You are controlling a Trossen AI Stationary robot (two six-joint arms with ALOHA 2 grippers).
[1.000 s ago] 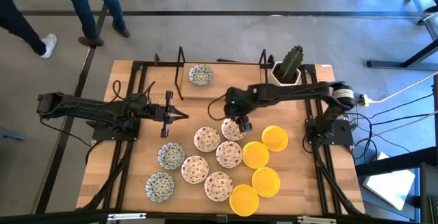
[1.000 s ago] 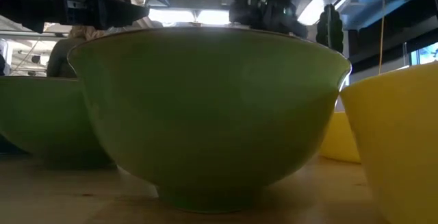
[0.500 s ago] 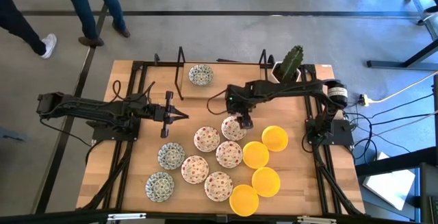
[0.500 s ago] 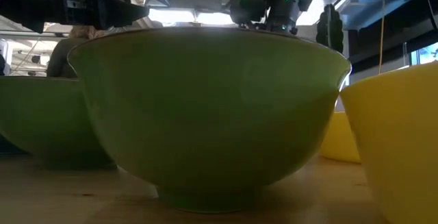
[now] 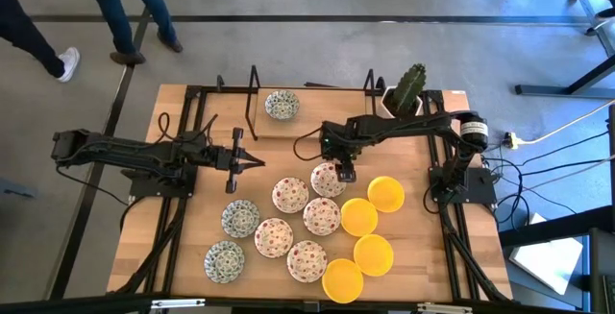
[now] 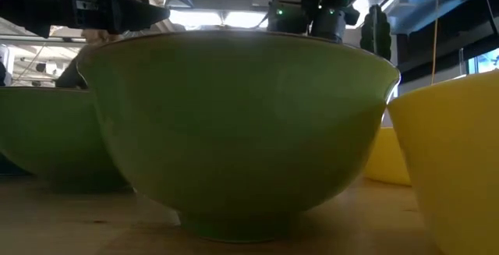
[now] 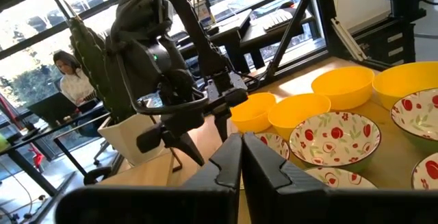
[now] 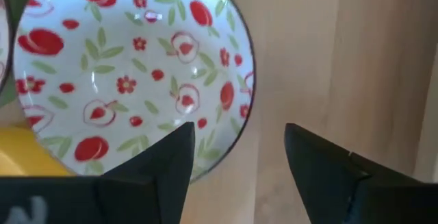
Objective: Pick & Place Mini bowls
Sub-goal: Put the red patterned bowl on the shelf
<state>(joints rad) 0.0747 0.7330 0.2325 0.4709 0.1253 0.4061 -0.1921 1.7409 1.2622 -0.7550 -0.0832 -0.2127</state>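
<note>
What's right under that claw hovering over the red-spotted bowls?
Under the right claw sits a red-patterned bowl, empty inside. Its open fingers straddle the bowl's rim, one over the bowl, one over bare table. The stretch of rim behind the finger is hidden.

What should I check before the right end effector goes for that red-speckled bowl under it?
1. Right end effector open: ok, the right wrist view shows its fingers spread apart.
2. Aligned on the target: ok, it hovers at the edge of the red-speckled bowl, with one finger over the rim and one over bare wood.
3. Bowl empty: ok, nothing lies inside it.
4. Neighbours clear: not ok, a yellow bowl and another speckled bowl sit close beside it.
5. Left end effector out of the way: ok, it waits apart at the table's left, shut.
6. Height above the rim: cannot tell.
</note>
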